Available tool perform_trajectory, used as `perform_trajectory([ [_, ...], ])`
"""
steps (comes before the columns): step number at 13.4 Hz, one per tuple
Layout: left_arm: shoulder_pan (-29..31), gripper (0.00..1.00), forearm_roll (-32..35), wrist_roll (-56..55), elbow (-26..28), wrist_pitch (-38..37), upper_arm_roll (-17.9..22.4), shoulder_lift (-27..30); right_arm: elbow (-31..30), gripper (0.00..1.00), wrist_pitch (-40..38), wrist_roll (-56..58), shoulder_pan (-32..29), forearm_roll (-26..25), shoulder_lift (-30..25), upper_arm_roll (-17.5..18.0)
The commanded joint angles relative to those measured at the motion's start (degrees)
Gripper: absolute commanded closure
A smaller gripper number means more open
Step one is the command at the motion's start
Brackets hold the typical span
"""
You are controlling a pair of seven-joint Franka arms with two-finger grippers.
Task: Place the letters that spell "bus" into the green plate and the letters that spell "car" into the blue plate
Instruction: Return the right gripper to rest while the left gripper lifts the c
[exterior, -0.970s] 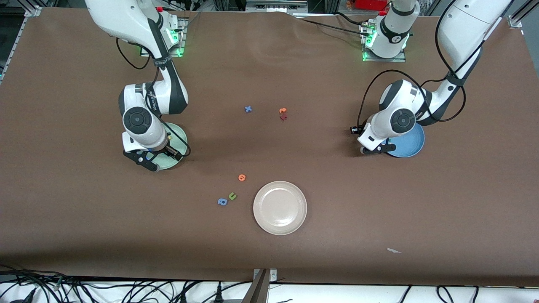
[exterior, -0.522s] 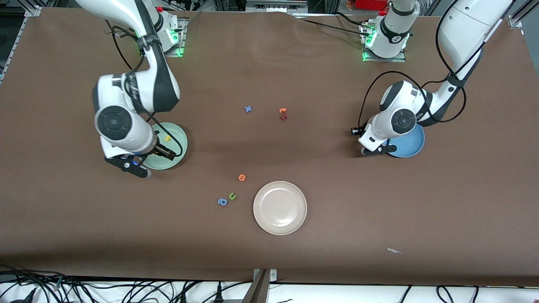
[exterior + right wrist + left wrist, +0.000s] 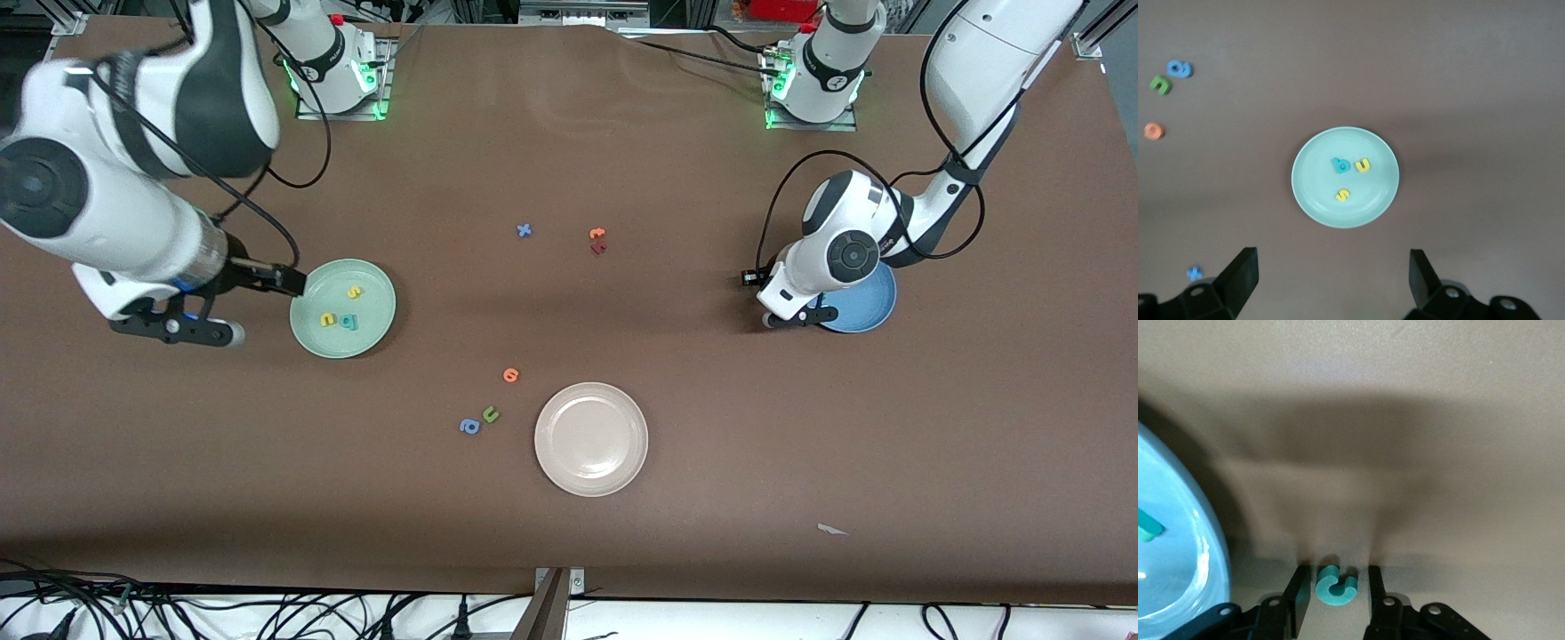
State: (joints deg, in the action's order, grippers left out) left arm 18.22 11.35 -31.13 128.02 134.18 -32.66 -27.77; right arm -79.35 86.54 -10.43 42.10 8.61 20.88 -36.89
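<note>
Nearest the front camera lies the cream-white plate (image 3: 591, 438), bare; a blue rounded letter (image 3: 468, 427), an olive "u" (image 3: 490, 414) and an orange letter (image 3: 510, 375) sit just beside it toward the right arm's end of the table, none of them wanted.

Farther back, the green plate (image 3: 343, 308) holds the yellow "s" (image 3: 354, 292), the yellow "u" (image 3: 327, 319) and the teal "b" (image 3: 348, 322), so "bus" looks done; the right gripper (image 3: 286, 281) hangs over the table at that plate's rim, its jaws spread wide and empty, and that arm is lifting away.

At the left arm's end, the left gripper (image 3: 1336, 583) is low at the table just beside the blue plate (image 3: 867, 311), part open around the teal "c" (image 3: 1335, 585) — not yet gripped, as far as the left wrist view shows. A teal piece (image 3: 1146, 532), likely the "r", already lies in that plate; the yellow "a" is not in sight.

To do this step well: lift straight and clear the rim, carry over the plate's middle, release low so the light letter doesn't bounce out.

Farthest are a blue cross-shaped letter (image 3: 524, 230), an orange letter (image 3: 597, 233) and a dark red one (image 3: 598, 249).

No brand or label is readable — only the letters themselves.
</note>
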Motion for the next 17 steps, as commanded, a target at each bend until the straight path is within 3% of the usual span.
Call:
perform_trajectory([
  [1,0.58,0.57,2.44,0.44,0.48,0.21,-0.3,-0.09,-0.62,0.0,-2.08,2.26,-1.39,1.14,-4.51,1.72],
  [2,0.67,0.57,2.45,1.76,0.48,0.12,-0.39,-0.09,-1.5,0.0,-2.42,2.08,-4.1,0.36,-6.19,4.77],
  [4,0.76,0.57,2.45,2.56,0.48,0.12,-0.3,-0.09,-5.53,0.0,-1.91,1.91,-12.09,-5.15,-10.22,14.6],
  [5,0.76,0.57,2.45,2.56,0.48,0.03,-0.3,-0.09,-7.56,0.0,0.45,1.38,-16.22,-8.23,-11.81,20.57],
  [7,0.76,0.62,2.45,2.56,0.56,0.12,-0.3,-0.09,-14.48,0.0,7.64,1.29,-25.18,-8.87,-16.28,29.11],
  [8,0.76,0.67,2.45,2.56,0.83,0.12,-0.3,-0.17,-17.83,0.0,9.94,1.81,-28.88,-8.79,-18.57,31.41],
  [12,0.76,0.78,2.36,2.56,0.92,0.12,-0.3,-0.18,-18.12,0.0,6.9,2.43,-39.09,-8.44,-23.86,35.12],
  [13,0.76,0.8,2.36,2.56,0.92,0.12,-0.3,-0.18,-18.12,0.0,6.28,2.61,-42.24,-8.17,-24.22,37.39],
  [17,0.85,0.8,2.36,2.56,0.83,0.03,-0.3,-0.09,-17.51,0.0,5.22,4.19,-42.81,-8.52,-24.31,38.82],
])
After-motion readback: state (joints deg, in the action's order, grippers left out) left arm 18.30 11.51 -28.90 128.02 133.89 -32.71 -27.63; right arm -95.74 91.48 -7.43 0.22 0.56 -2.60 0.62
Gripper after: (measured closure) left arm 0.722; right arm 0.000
